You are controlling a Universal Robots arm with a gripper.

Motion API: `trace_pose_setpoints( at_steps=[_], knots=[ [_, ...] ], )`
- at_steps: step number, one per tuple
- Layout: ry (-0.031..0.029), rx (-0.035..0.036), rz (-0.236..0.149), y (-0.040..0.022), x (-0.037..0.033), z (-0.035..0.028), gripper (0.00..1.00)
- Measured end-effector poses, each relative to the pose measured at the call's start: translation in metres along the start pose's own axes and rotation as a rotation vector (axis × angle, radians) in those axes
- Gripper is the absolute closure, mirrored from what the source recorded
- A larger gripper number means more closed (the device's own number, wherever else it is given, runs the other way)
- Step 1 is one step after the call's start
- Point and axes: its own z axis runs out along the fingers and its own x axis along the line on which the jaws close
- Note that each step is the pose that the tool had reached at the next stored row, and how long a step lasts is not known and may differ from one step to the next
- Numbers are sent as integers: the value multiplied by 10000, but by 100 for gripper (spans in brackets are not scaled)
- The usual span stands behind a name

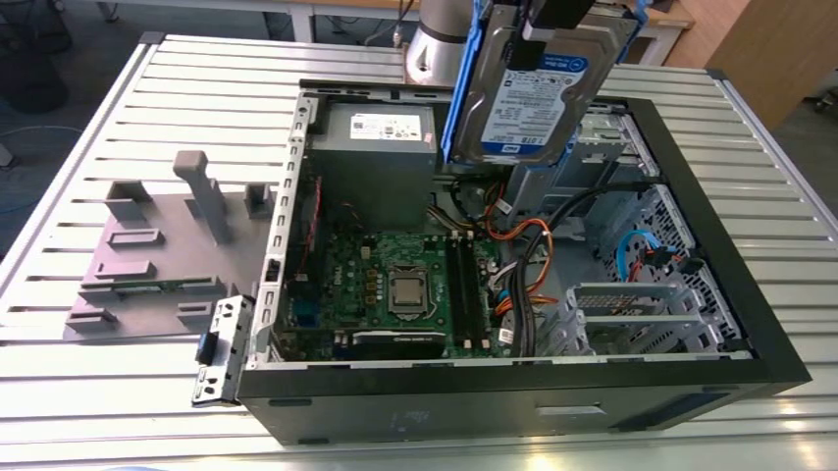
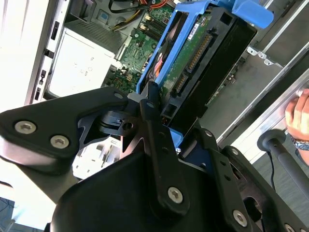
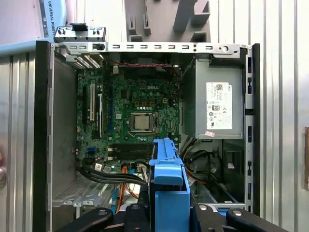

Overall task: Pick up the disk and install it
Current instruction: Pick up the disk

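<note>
Step in hand: carrying the disk (image 1: 531, 93). It hangs on edge at upper centre of the exterior view, above the open case (image 1: 458, 402) and not touching it. The gripper (image 2: 176, 128) is clamped on the disk's blue carrier.

Done well, by judgement: the grip stays square, the disk does not swing, and the carrier stays off the cable bundle (image 1: 524, 245) beneath.

Count, by size:
- one slatted table (image 1: 78, 412)
- one case
- one grey fixture (image 1: 157, 265), left of centre
- one power supply (image 1: 380, 132)
- one motherboard (image 1: 392, 285)
- one cable bundle
- one disk
- one gripper
- one person's hand (image 2: 297, 113)
</note>
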Motion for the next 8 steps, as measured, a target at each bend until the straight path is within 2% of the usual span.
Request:
trace_pose_setpoints(
  at_steps=[2, 8],
  knots=[
    [1, 0, -1, -2, 202, -2, 64],
    [2, 0, 0, -2, 213, -2, 64]
  ],
)
